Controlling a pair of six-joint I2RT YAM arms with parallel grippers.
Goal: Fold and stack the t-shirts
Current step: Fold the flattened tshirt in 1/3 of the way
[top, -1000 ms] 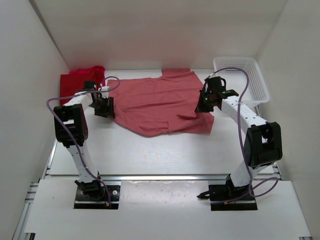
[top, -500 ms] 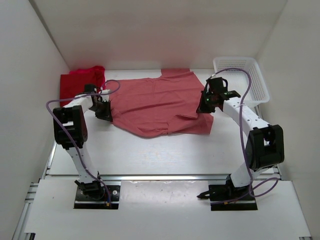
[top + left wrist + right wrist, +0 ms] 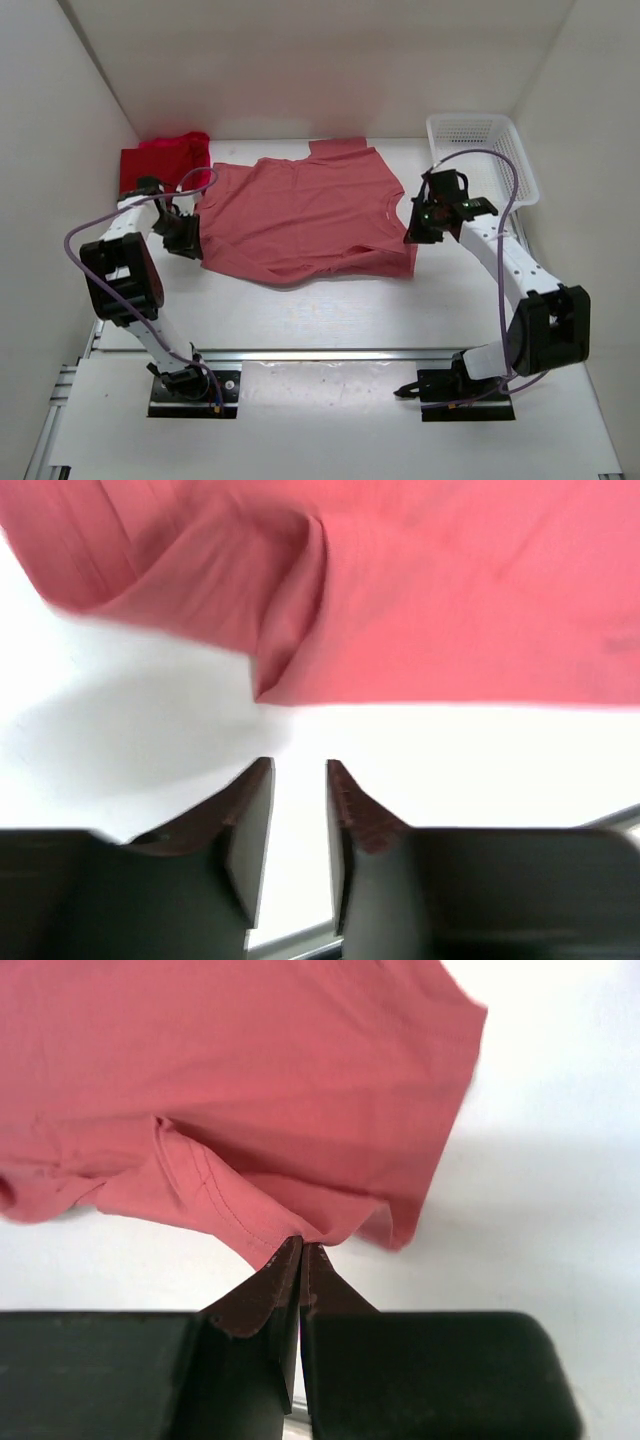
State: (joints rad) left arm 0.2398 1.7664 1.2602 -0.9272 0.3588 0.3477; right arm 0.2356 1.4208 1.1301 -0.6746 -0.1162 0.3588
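A faded salmon pink t-shirt (image 3: 300,212) lies spread across the middle of the table. My right gripper (image 3: 413,234) is at its right edge; in the right wrist view that gripper (image 3: 302,1246) is shut on a pinch of the shirt's hem (image 3: 250,1070). My left gripper (image 3: 188,242) sits at the shirt's left edge. In the left wrist view it (image 3: 300,770) stands open by a narrow gap with nothing between the fingers, and the shirt's edge (image 3: 400,600) lies just ahead of the tips. A bright red t-shirt (image 3: 180,150) and a dark crimson one (image 3: 138,170) lie together at the back left corner.
A white mesh basket (image 3: 485,150) stands at the back right, just beyond the right arm. White walls close in the table on the left, back and right. A metal rail (image 3: 320,352) runs along the near edge.
Both arms have moved outward and nearer. The salmon shirt has been pulled wider and flatter, but its near right part is still folded. The left gripper's jaws closed partway, then reopened.
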